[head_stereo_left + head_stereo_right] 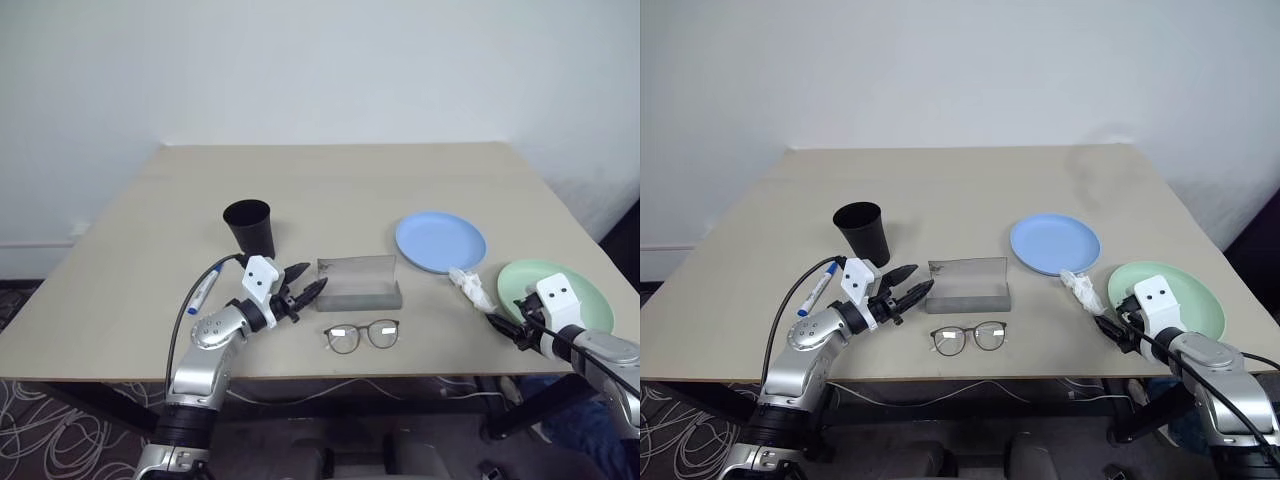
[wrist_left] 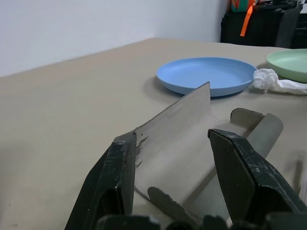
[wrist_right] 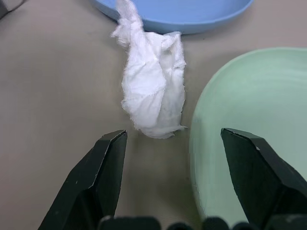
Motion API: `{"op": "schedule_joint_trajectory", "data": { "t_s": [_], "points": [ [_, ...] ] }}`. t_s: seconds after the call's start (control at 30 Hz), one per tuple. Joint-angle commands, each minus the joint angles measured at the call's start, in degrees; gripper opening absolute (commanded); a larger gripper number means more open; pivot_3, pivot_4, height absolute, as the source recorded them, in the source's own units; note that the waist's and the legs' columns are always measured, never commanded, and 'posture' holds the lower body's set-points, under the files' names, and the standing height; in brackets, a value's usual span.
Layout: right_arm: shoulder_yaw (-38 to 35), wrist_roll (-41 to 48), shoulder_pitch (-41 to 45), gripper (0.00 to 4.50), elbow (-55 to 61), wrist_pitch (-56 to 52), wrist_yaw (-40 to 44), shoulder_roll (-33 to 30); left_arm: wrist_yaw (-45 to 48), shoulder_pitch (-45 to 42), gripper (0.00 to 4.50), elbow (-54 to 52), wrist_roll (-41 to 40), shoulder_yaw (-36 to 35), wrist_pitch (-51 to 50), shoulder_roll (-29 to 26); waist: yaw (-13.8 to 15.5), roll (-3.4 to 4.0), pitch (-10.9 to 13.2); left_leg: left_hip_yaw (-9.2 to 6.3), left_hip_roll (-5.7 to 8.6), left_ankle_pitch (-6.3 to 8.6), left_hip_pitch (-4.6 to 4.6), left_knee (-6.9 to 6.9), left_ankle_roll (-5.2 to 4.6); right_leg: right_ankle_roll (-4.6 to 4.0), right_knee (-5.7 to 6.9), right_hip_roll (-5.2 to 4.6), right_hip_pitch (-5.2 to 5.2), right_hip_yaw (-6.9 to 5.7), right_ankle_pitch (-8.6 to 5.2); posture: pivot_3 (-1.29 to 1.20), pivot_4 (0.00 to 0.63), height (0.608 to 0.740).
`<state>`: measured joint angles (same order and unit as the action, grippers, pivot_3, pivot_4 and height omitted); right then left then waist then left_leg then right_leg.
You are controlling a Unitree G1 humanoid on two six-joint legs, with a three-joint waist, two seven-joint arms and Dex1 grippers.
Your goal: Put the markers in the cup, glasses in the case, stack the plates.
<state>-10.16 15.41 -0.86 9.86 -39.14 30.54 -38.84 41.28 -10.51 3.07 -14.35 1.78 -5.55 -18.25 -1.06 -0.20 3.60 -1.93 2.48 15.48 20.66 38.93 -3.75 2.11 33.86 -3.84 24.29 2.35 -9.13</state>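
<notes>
The grey case (image 1: 358, 283) lies open near the table's front, its lid standing up. My left gripper (image 1: 305, 290) is open just left of it, and the left wrist view has the raised lid (image 2: 177, 120) between my fingers (image 2: 110, 187). In front of the case lie the glasses (image 1: 362, 335). The black cup (image 1: 248, 226) stands upright behind my left hand, with a blue-capped marker (image 1: 203, 292) flat on the table to its left. The blue plate (image 1: 440, 242) and the green plate (image 1: 575, 295) sit apart at the right. My right gripper (image 3: 175, 135) is open and empty, over the green plate's near-left rim (image 3: 201, 143).
A crumpled white tissue (image 3: 153, 86) lies between the two plates, touching the blue plate's (image 3: 192, 12) near edge, just ahead of my right fingers. The table's front edge (image 1: 400, 377) runs close in front of the glasses. The green plate sits near the right edge.
</notes>
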Motion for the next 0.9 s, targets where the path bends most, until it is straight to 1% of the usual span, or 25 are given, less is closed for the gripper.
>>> {"op": "schedule_joint_trajectory", "data": {
  "t_s": [0.03, 0.13, 0.17, 0.23, 0.27, 0.3, 0.37, 0.6, 0.73, 0.83, 0.9],
  "points": [
    [0.14, -1.73, 2.08, 2.52, -1.47, -0.29, -1.82, 0.25, 0.14, -1.54, 2.51, -0.96, -0.21, -0.31, 1.24, -0.31, 0.02, 0.0, 0.0, -0.01, 0.0, 0.0, 0.0, 0.0, 0.0, 0.0, 0.0, 0.0, 0.0, 0.0, 0.0, 0.0, 0.0, 0.74],
    [0.54, -2.17, 2.61, 1.5, -2.13, 0.08, -1.76, 0.36, 0.16, -1.82, 2.51, -0.81, -0.18, -0.24, 1.25, -0.24, 0.02, 0.0, 0.0, -0.02, 0.0, 0.0, 0.0, -0.01, 0.0, 0.0, 0.0, 0.01, 0.0, 0.0, 0.0, 0.0, 0.0, 0.74],
    [0.66, -2.35, 2.77, 1.24, -2.29, 0.19, -1.78, 0.4, 0.16, -1.86, 2.51, -0.79, -0.17, -0.22, 1.25, -0.22, 0.02, 0.0, 0.0, -0.02, 0.0, 0.0, 0.0, -0.01, 0.0, 0.0, 0.01, 0.01, 0.0, 0.0, 0.0, 0.0, 0.0, 0.74],
    [1.03, -3.11, 3.05, 0.4, -2.61, 0.69, -1.95, 0.38, 0.16, -1.72, 2.51, -0.94, -0.13, -0.12, 1.26, -0.18, -0.02, 0.0, 0.0, -0.02, 0.01, 0.0, 0.0, -0.01, 0.0, 0.01, 0.0, 0.01, 0.0, 0.0, 0.0, 0.0, 0.0, 0.74],
    [1.21, -3.41, 3.19, 0.13, -2.78, 0.9, -1.95, 0.34, 0.17, -1.63, 2.51, -1.0, -0.11, -0.08, 1.27, -0.16, -0.09, -0.04, -0.02, 0.0, 0.01, 0.0, -0.01, 0.0, -0.01, 0.01, 0.0, 0.01, 0.0, 0.01, 0.01, 0.0, 0.0, 0.74],
    [1.36, -3.72, 3.35, 0.06, -3.01, 1.23, -1.92, 0.34, 0.14, -1.62, 2.51, -0.98, -0.08, -0.07, 1.28, -0.15, -0.13, -0.13, -0.05, 0.04, -0.02, 0.0, -0.02, 0.0, 0.0, 0.01, 0.0, 0.01, -0.01, 0.01, 0.01, 0.0, 0.0, 0.74],
    [1.54, -4.29, 3.8, 0.06, -3.61, 1.87, -2.02, 0.47, 0.07, -1.72, 2.51, -0.83, 0.0, -0.08, 1.34, -0.12, -0.1, -0.23, -0.04, 0.03, -0.04, 0.0, -0.03, 0.04, 0.0, 0.0, -0.01, 0.02, -0.04, -0.01, 0.0, 0.0, 0.0, 0.74],
    [1.48, -6.22, 6.89, 0.06, -5.12, 5.05, -2.9, 0.35, -0.01, -2.06, 2.51, -0.55, 0.15, -0.12, 1.54, -0.1, -0.18, -0.24, -0.03, 0.16, -0.07, 0.11, 0.0, 0.18, 0.19, 0.01, -0.05, -0.03, -0.06, 0.01, 0.0, 0.0, 0.0, 0.74],
    [3.05, -8.97, 11.0, 0.06, -7.12, 9.46, -2.78, -0.44, 0.04, -2.56, 2.51, -0.1, 0.24, -0.08, 1.6, -0.13, -0.18, -0.23, -0.02, 0.28, -0.14, 0.1, -0.01, 0.19, 0.19, 0.01, -0.05, -0.02, -0.01, 0.0, 0.0, 0.0, 0.0, 0.74],
    [5.45, -10.54, 14.98, 0.06, -8.86, 13.82, -0.36, -1.38, 0.17, -3.18, 2.51, 0.53, 0.32, -0.03, 1.72, -0.15, -0.2, -0.22, -0.02, 0.26, -0.14, 0.09, -0.02, 0.17, 0.16, 0.01, -0.03, 0.0, 0.01, 0.0, 0.0, 0.0, 0.0, 0.74],
    [7.48, -10.82, 18.53, 0.06, -10.73, 16.82, 2.35, -1.75, 0.31, -3.75, 2.51, 1.08, 0.36, 0.07, 1.78, -0.12, -0.2, -0.22, -0.02, 0.27, -0.13, -0.01, -0.02, 0.14, -0.02, 0.02, -0.03, 0.01, 0.02, 0.0, 0.01, 0.0, 0.0, 0.74]
  ]
}}
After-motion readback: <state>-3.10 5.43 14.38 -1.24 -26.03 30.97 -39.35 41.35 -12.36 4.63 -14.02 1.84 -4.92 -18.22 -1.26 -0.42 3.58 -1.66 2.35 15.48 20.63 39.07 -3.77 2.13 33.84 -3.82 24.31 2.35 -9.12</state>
